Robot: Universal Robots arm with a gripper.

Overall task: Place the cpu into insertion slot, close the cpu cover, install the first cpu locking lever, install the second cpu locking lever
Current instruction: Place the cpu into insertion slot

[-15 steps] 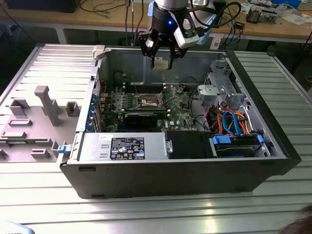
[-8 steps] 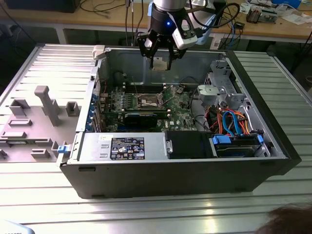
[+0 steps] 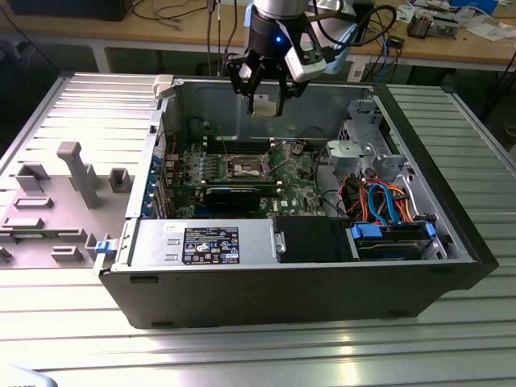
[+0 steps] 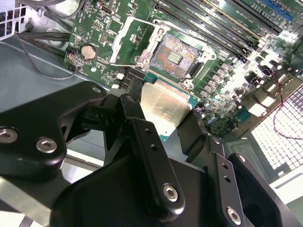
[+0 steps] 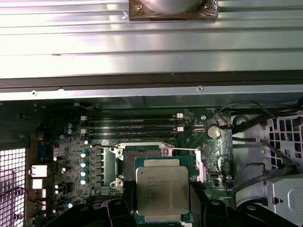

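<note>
The cpu (image 5: 162,189) is pinched level between the fingers of the tool (image 3: 264,103), above the insertion slot (image 4: 176,56). We see the slot bare below it, the cpu cover (image 4: 118,41) raised beside the slot and the memory slots (image 5: 132,127) just beyond; nothing intervenes.

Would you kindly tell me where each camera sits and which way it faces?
Exterior view: off the arm, raised, looking down into the open computer case; the arm's end and claw, gripping the cpu, show above it.
First wrist view: on the wrist, looking along the claw onto the motherboard.
Second wrist view: on the wrist, looking obliquely past black claw links at the insertion slot.
Shared: all three show the held cpu.
</note>
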